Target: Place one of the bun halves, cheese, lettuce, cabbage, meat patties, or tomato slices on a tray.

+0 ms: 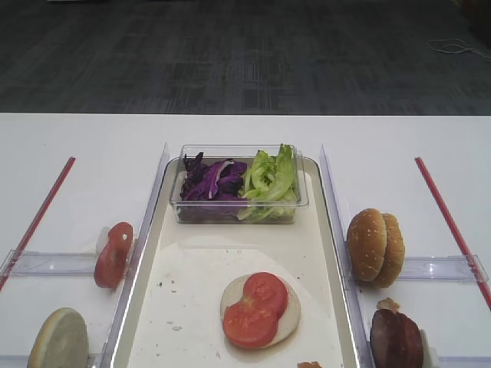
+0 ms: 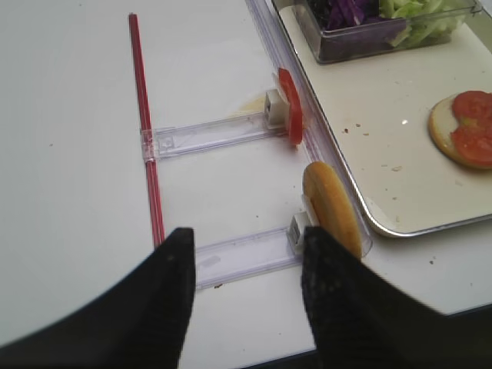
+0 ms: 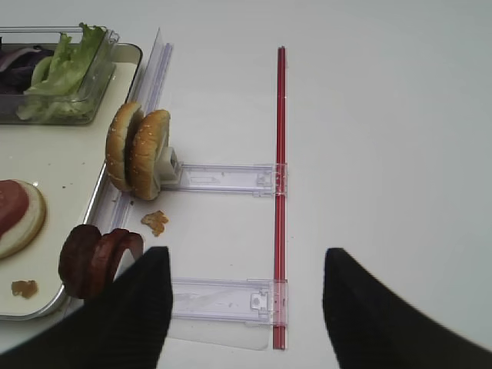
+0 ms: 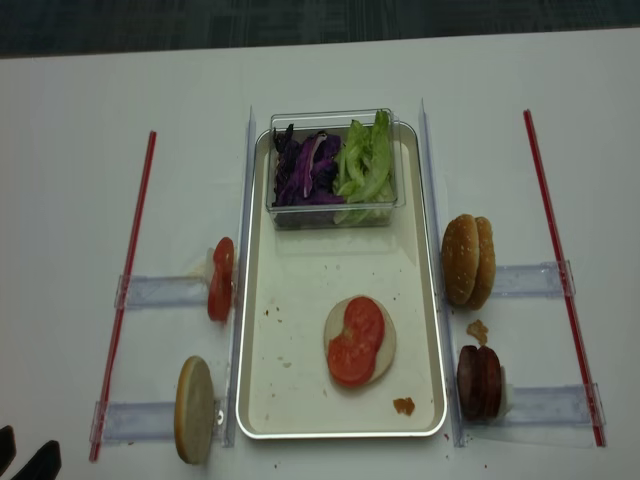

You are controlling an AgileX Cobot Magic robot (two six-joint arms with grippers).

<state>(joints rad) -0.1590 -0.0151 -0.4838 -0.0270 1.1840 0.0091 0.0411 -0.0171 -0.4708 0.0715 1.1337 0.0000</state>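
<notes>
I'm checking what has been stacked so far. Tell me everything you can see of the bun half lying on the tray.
The bun half on the tray lies flat, pale cream cut face up, round, with a thin lighter edge. It sits on the near middle of the cream-white tray, apart from the clear tub behind it. Two tomato slices rest on top, overlapping each other and covering most of the face, leaving bare crescents at the sides. No gripper touches it.

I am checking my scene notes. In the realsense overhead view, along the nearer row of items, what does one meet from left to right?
Left red strip → bun half on edge → tray rim → tomato slices on a bun half → small crumb → meat patties → right red strip.
</notes>
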